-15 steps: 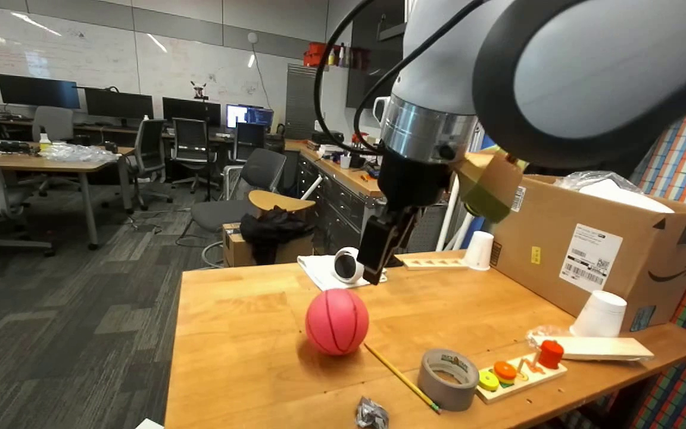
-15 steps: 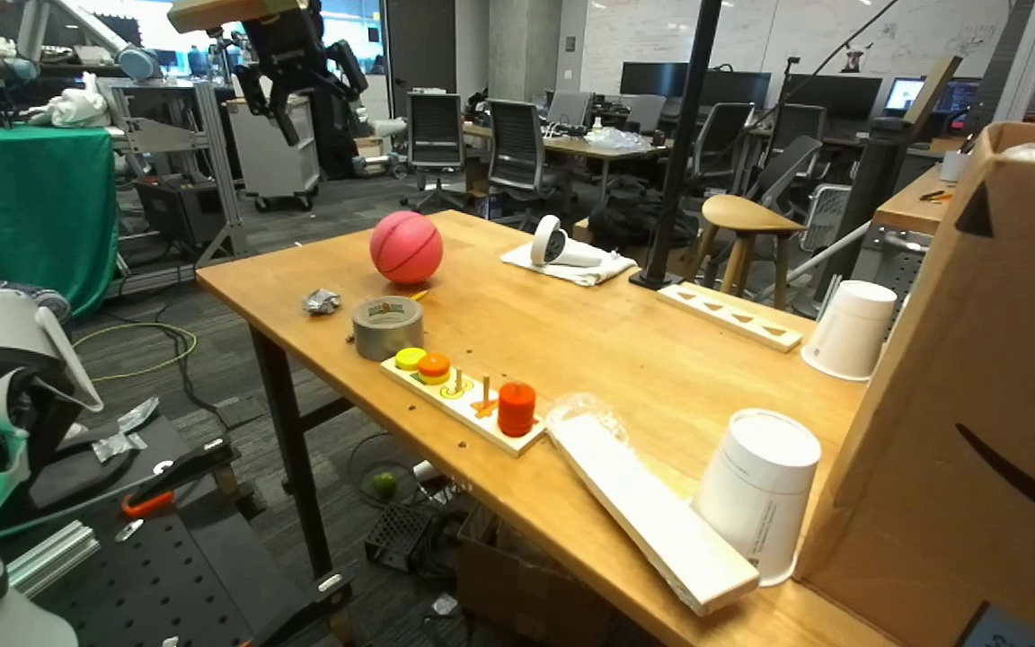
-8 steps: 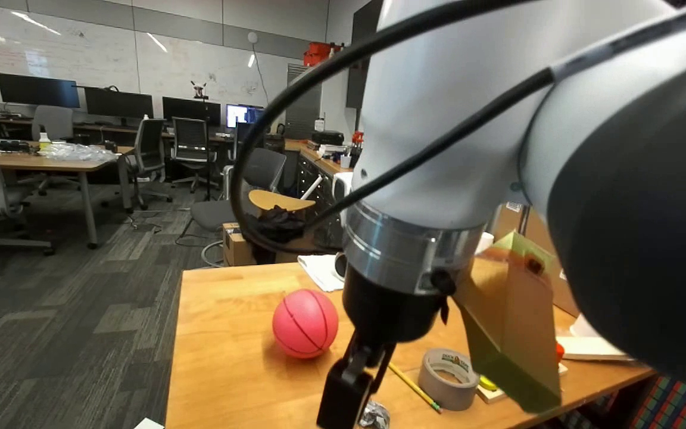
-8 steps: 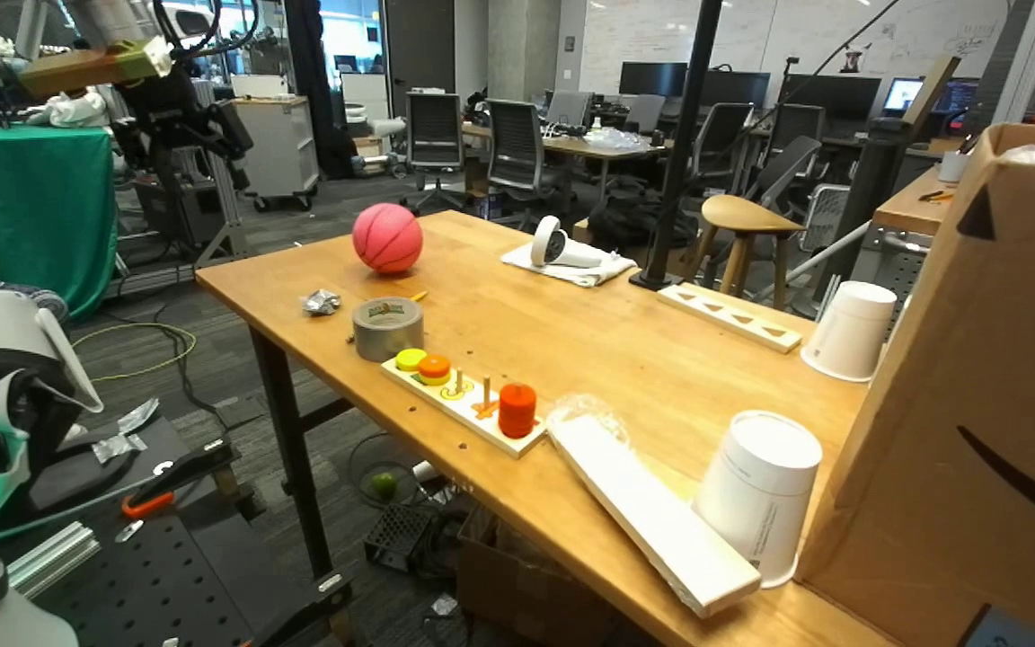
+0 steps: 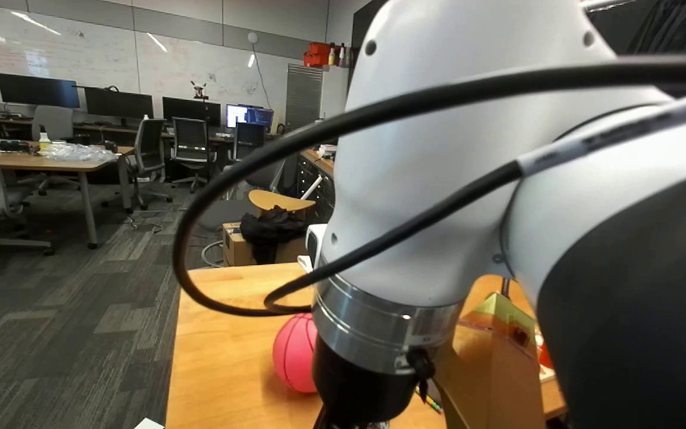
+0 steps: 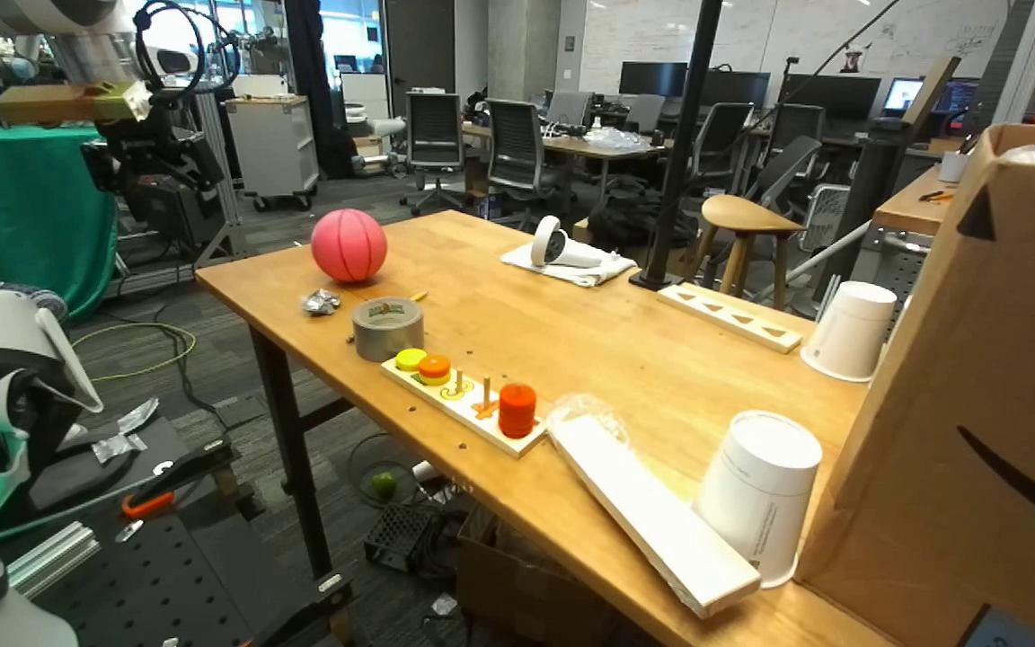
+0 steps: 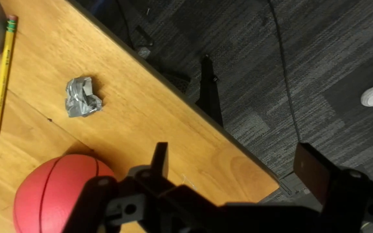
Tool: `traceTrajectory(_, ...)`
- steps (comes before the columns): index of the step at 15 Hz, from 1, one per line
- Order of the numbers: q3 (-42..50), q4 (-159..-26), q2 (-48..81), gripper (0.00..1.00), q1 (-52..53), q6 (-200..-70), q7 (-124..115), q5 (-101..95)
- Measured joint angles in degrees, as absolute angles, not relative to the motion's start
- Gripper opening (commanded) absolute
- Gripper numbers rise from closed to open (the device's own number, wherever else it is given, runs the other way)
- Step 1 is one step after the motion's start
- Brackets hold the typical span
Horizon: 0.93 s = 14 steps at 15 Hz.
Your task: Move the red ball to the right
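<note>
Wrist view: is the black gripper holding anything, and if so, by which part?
Nothing is held: the black gripper stands open, and the pinkish-red round ball with dark seams lies outside its jaws.

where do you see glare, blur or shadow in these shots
Glare streaks the whiteboard in an exterior view; in the wrist view the open jaws look soft while the pencil looks sharper, and a shadow lies on the table beside the ball.

Ball [image 6: 349,245] on table [image 6: 571,332], pencil [image 7: 4,77] seemingly beside tape [image 6: 389,334]
</note>
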<state>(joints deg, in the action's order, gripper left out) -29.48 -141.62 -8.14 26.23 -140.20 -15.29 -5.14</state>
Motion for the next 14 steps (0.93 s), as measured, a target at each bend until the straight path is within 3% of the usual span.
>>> traceTrajectory(8, -26.98, -139.7, -3.3, 1.0, 26.04, -146.52, -11.89, 3.93)
traceTrajectory(14, -25.69, -129.84, 5.16, 1.0, 25.48, -146.8, -6.63, 11.33)
